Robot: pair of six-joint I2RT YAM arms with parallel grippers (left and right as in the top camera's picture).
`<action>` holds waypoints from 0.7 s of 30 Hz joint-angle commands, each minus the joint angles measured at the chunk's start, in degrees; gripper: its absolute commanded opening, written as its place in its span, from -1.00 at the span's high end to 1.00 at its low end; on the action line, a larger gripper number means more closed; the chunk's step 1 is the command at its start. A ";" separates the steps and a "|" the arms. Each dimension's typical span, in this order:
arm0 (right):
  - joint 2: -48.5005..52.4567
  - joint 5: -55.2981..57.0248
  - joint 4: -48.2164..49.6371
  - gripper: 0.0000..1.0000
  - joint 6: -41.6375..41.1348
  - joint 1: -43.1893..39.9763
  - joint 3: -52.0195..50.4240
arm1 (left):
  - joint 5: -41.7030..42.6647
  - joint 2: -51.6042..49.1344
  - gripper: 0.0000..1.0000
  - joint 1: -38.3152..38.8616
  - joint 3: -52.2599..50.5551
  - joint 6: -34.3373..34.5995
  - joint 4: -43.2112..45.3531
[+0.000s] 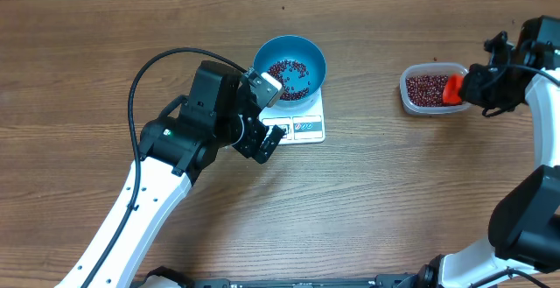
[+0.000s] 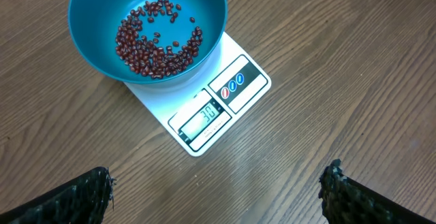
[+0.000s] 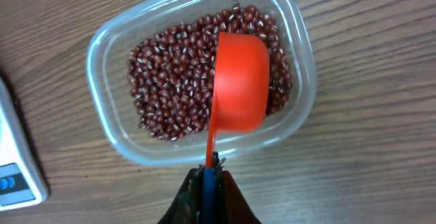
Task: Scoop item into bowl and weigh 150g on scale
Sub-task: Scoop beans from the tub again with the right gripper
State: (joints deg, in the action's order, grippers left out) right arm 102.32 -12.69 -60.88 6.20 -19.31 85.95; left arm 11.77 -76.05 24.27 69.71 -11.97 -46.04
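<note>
Left gripper of mine hangs wide open and empty at the scale's left edge. The bowl sits on the scale with some beans in it. Well right of the scale, my right gripper is clamped on the scoop over the tub of beans.

Left wrist: bare wooden table lies all round the scale's display edge.

Right wrist: the scale's corner shows left of the tub.

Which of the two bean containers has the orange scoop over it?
The clear plastic tub under the scoop; the blue bowl sits on the scale.
</note>
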 commanded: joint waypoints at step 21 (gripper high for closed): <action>0.13 -17.53 8.15 0.92 -0.94 0.85 -9.46 | 0.07 0.72 -0.99 0.13 1.31 0.81 0.15</action>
State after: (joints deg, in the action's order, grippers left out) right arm 102.32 -24.47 -52.60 6.00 -18.98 77.17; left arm 11.77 -76.05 24.27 69.71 -11.97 -46.04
